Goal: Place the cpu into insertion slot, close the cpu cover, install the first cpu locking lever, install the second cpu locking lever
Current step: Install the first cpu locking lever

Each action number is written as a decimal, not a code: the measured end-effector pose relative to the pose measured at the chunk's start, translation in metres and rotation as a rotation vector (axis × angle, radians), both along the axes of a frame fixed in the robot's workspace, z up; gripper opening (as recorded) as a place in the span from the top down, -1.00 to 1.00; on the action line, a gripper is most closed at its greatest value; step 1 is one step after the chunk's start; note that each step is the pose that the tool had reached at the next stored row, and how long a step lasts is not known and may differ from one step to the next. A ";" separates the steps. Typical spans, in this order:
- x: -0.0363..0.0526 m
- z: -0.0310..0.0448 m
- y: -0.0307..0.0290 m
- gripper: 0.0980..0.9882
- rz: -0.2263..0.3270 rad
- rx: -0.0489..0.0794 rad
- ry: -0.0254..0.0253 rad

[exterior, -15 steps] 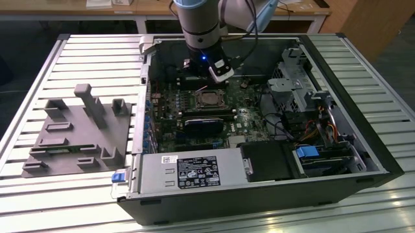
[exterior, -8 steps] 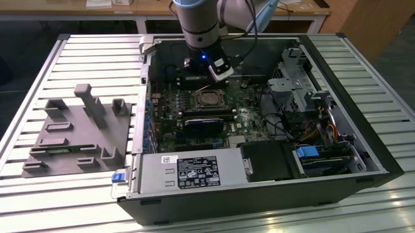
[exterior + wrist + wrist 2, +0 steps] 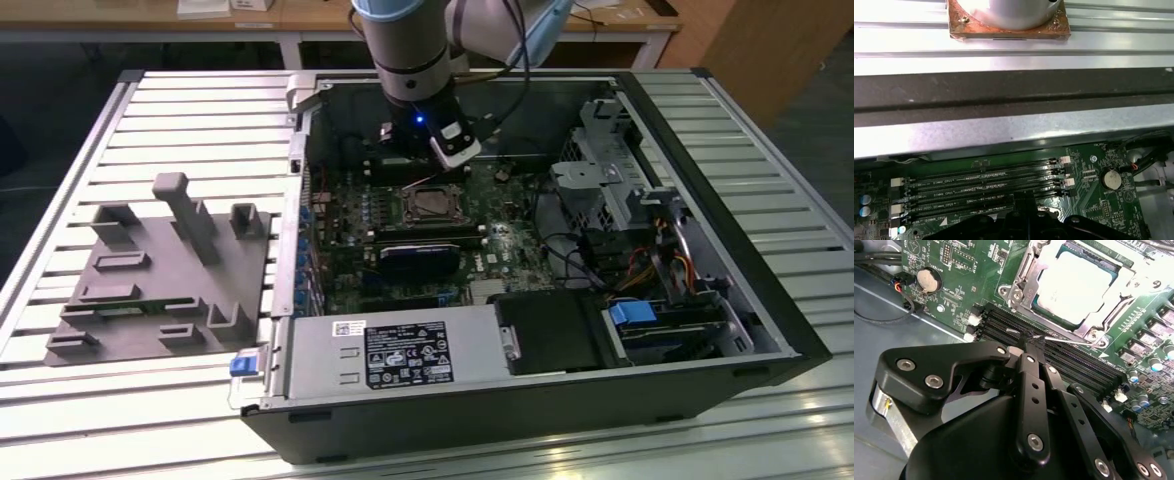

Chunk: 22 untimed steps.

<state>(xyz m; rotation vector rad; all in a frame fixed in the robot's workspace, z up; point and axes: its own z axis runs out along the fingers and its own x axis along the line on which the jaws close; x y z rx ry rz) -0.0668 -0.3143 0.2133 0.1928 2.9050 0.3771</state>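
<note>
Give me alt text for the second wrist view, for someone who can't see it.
The silver-topped cpu lies on the green circuit board, framed by the silver cpu cover. The black gripper looms in the foreground, its tip over the long black memory slots beside the cover; a round coin battery sits further off on the board.

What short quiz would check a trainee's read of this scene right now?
1. True or false: the cpu lies on the grey fixture outside the case.
2. The end effector is nearest to: A) the memory slots; B) the power supply; C) the drive cage.
3. Name the silver frame lying around the cpu.
Key: 1 false; 2 A; 3 the cpu cover.
</note>
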 end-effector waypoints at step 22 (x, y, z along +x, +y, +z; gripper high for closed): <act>-0.0067 -0.0122 0.0056 0.99 -0.149 -0.020 -0.0291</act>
